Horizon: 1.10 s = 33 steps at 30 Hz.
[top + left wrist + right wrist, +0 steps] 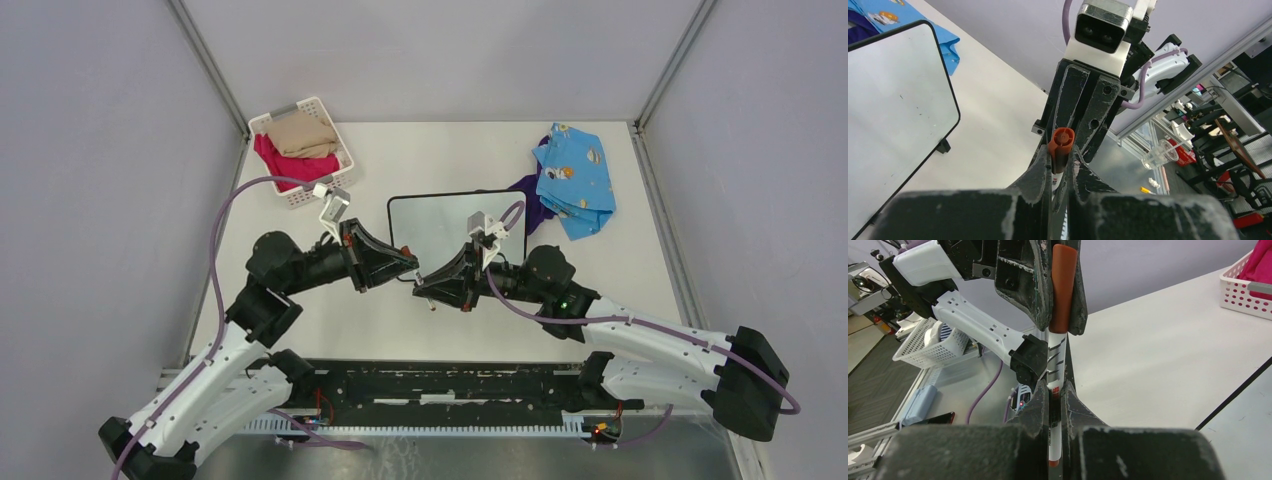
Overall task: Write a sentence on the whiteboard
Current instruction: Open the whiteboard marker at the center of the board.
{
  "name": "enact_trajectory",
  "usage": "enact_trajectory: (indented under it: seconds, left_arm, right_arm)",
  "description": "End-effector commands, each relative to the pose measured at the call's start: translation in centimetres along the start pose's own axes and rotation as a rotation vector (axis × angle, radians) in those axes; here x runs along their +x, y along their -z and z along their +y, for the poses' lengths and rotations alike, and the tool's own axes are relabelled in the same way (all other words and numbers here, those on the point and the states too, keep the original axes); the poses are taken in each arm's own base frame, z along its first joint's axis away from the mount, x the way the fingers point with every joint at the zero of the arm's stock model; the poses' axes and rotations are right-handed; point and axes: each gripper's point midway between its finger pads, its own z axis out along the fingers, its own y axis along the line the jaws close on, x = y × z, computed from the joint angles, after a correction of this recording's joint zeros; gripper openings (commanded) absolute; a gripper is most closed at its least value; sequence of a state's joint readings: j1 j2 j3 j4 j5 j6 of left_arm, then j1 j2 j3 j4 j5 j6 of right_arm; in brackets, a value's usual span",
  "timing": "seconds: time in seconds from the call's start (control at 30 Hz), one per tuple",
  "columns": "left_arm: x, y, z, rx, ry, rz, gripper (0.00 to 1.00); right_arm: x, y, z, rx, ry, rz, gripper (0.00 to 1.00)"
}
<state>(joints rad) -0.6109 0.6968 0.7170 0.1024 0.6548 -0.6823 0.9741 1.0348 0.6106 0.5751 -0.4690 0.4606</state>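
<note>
The whiteboard [432,226] lies flat mid-table, black-framed and blank; it also shows in the left wrist view [893,100] and the right wrist view [1248,425]. Just in front of its near edge both grippers meet tip to tip. My right gripper [428,284] [1056,392] is shut on the white barrel of a marker [1055,357]. My left gripper [407,266] [1062,157] is shut on the marker's orange-red cap [1062,144] [1063,290], one finger pressed on each side. The marker is held above the table between the two grippers.
A white basket [340,175] [1243,290] with pink and tan cloth stands at the back left. A blue patterned cloth [575,180] over a purple one [530,200] lies at the back right, next to the whiteboard's right edge.
</note>
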Motion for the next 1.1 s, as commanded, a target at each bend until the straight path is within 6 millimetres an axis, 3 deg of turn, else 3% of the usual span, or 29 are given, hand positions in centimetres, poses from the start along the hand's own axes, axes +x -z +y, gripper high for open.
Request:
enact_trajectory:
  seconds: [0.0, 0.07, 0.17, 0.27, 0.5, 0.77, 0.97, 1.07]
  left_arm:
    - [-0.9, 0.2, -0.9, 0.027, -0.054, -0.039, 0.02]
    - [-1.0, 0.3, -0.8, 0.021, -0.054, -0.047, 0.02]
    - [-1.1, 0.3, -1.1, 0.029, -0.052, -0.055, 0.02]
    - [-1.2, 0.3, -1.2, 0.035, -0.049, -0.059, 0.02]
    - [-1.1, 0.4, -1.3, 0.040, -0.043, -0.061, 0.02]
    - [-1.2, 0.5, -1.2, 0.029, -0.045, -0.068, 0.02]
    - [-2.1, 0.6, -1.1, -0.003, -0.057, -0.099, 0.02]
    - [-4.1, 1.1, -0.7, -0.068, -0.067, -0.193, 0.02]
  right_arm:
    - [-1.6, 0.1, 0.4, -0.008, 0.030, -0.059, 0.01]
    - [-1.6, 0.1, 0.2, 0.009, 0.021, -0.062, 0.05]
    - [-2.2, 0.1, 0.1, 0.021, 0.009, -0.081, 0.33]
    - [-3.3, -0.1, 0.2, 0.023, -0.011, -0.128, 0.48]
    - [-5.2, -1.0, 0.7, -0.008, -0.043, -0.194, 0.54]
    - [-4.9, -1.6, 1.2, -0.053, -0.069, -0.180, 0.47]
    - [-3.8, -1.3, 0.9, -0.045, -0.069, -0.163, 0.06]
    - [-2.7, -0.9, 0.5, -0.030, -0.065, -0.136, 0.00]
